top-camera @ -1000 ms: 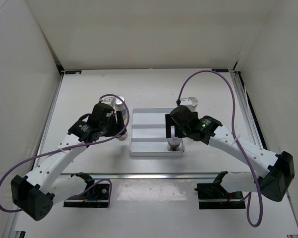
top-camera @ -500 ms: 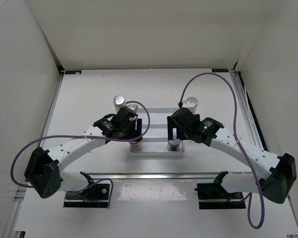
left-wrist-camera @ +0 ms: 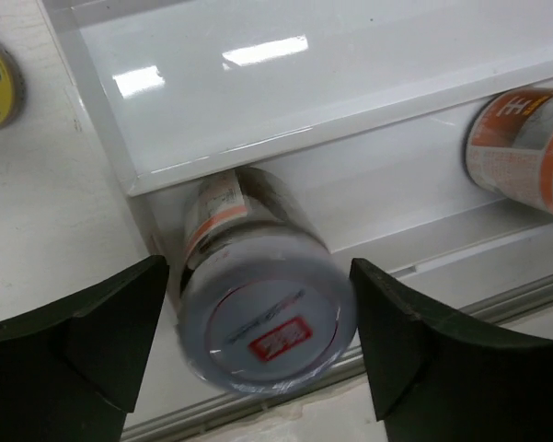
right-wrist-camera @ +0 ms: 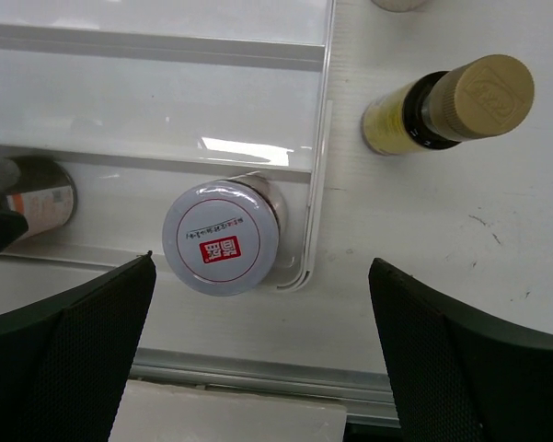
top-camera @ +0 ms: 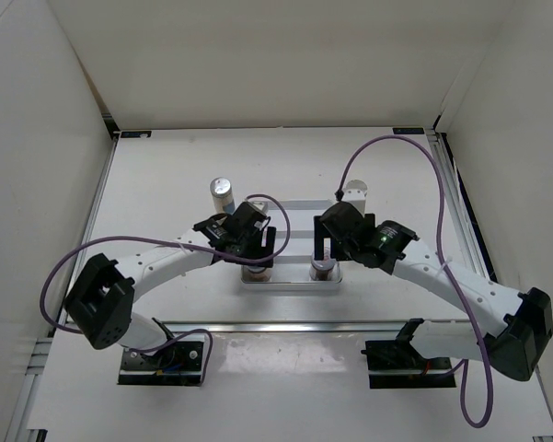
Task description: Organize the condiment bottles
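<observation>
Tray [left-wrist-camera: 258, 92]: glossy white plastic by my read, smooth, throwing hard highlights. Left jar [left-wrist-camera: 262, 336] and right jar [right-wrist-camera: 223, 237]: I log smooth satin silver-grey lids with a red printed mark, and paper-like labels on the sides. Yellow bottle [right-wrist-camera: 446, 101]: matt tan cap, embossed. Table [right-wrist-camera: 460, 239]: matt white, faintly scuffed. Fingers [right-wrist-camera: 64, 368] of the right gripper [right-wrist-camera: 262, 267]: matt black, finely dimpled. Cable [top-camera: 386, 137]: smooth purple sheath.
</observation>
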Controlling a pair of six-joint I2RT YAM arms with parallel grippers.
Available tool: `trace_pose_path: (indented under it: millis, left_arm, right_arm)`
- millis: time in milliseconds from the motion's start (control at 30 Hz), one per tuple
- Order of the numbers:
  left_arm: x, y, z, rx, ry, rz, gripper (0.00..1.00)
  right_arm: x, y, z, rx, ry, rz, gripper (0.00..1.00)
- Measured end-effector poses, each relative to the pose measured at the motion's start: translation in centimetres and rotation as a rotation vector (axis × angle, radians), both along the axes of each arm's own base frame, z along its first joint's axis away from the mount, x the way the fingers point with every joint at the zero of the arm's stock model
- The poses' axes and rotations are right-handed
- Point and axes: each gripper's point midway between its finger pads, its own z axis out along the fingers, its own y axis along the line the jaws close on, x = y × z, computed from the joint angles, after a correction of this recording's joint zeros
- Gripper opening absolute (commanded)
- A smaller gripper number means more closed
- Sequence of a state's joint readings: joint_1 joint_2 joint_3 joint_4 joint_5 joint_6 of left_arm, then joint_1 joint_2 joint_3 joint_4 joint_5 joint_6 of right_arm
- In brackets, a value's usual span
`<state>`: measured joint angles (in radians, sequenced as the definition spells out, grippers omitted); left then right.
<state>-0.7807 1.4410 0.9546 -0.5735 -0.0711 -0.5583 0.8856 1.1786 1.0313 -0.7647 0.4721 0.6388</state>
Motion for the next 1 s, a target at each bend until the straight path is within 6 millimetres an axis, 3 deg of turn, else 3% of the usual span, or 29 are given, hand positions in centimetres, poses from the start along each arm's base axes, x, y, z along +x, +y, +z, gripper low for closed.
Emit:
trace_pose_path:
  millis: [33,133,233,333,433,500,567,633,733,867,1000]
  left_arm:
    - [0.0,-0.1,0.0,0.002,-0.005,-0.008,1.0]
    - [0.4,-0.8,1.1,-0.014,-0.03,-0.015,1.0]
    - [1.5,-1.6,4.3,-0.051,-0.106,-0.036,1.0]
    - [2.5,-1.7,9.4,-0.106,-0.237,-0.045,1.0]
    - [3.2,0.3,15.0,-0.138,-0.419,-0.008,1.0]
    - [3.1,3.0,18.3,-0.144,-0.541,0.055,1.0]
    - [3.2,6.5,20.1,-0.14,-0.636,0.136,1.0]
    - [3.2,10.5,20.3,-0.092,-0.692,0.233,1.0]
    - [3.1,15.5,18.5,0.018,-0.71,0.351,1.0]
    - [2.5,18.9,15.0,0.129,-0.659,0.42,1.0]
    - [2.4,20.1,13.1,0.187,-0.607,0.443,1.0]
  right_arm:
    - [0.0,-0.1,-0.1,-0.004,0.0,-0.006,1.0]
    - [0.2,-0.9,-0.2,-0.03,-0.012,-0.037,1.0]
    - [0.4,-2.4,-0.2,-0.083,-0.017,-0.078,1.0]
    - [1.0,-4.1,0.1,-0.126,-0.025,-0.124,1.0]
    - [1.9,-5.7,0.3,-0.155,-0.02,-0.169,1.0]
    - [2.6,-6.5,0.5,-0.166,-0.016,-0.196,1.0]
    - [3.0,-7.1,0.5,-0.174,-0.009,-0.212,1.0]
    - [3.5,-7.7,0.2,-0.18,0.005,-0.226,1.0]
    - [4.1,-8.4,-0.6,-0.181,0.044,-0.242,1.0]
    - [5.0,-9.0,-2.0,-0.176,0.105,-0.255,1.0]
    - [5.5,-8.7,-2.8,-0.156,0.135,-0.242,0.92]
